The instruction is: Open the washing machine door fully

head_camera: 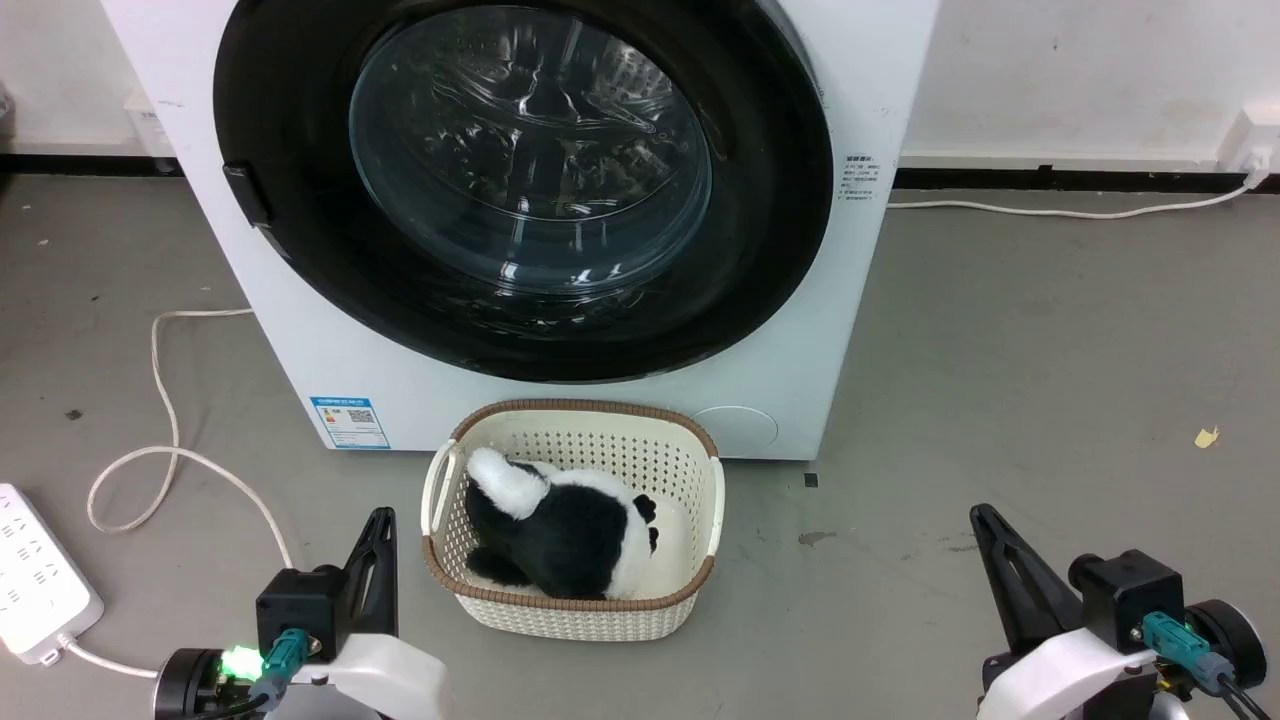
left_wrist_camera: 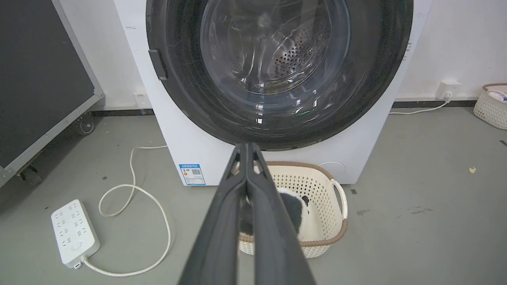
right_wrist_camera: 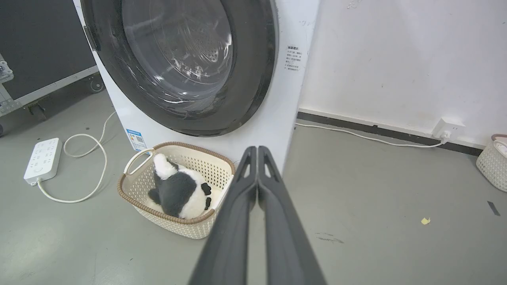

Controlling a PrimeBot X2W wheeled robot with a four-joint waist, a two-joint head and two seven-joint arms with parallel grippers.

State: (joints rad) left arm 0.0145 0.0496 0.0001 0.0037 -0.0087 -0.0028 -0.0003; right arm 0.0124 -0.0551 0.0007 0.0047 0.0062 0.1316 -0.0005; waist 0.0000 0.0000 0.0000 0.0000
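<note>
Fingers (left_wrist_camera: 227, 221) of the left gripper (left_wrist_camera: 246, 147) are pressed tip to tip with nothing between them, and those of the right gripper (right_wrist_camera: 258, 149) are likewise clenched on nothing. Both grippers are held at the bottom corners of the head view, well apart from the washing machine (head_camera: 330, 370). The washing machine door (head_camera: 530, 180) is seen across the upper middle of that view, lying flush against the white front, so it is judged not yet opened. A small dark tab (head_camera: 246, 194) is set at the door's left edge; it is taken to be the handle, and the hinge cannot be made out. For a clean start, the left fingers should be parted first and then brought to the tab. The pull should be made along an arc, not straight back. A basket (head_camera: 580, 618) holding a plush toy (head_camera: 570, 535) stands just before the machine and should be cleared by the arm.
</note>
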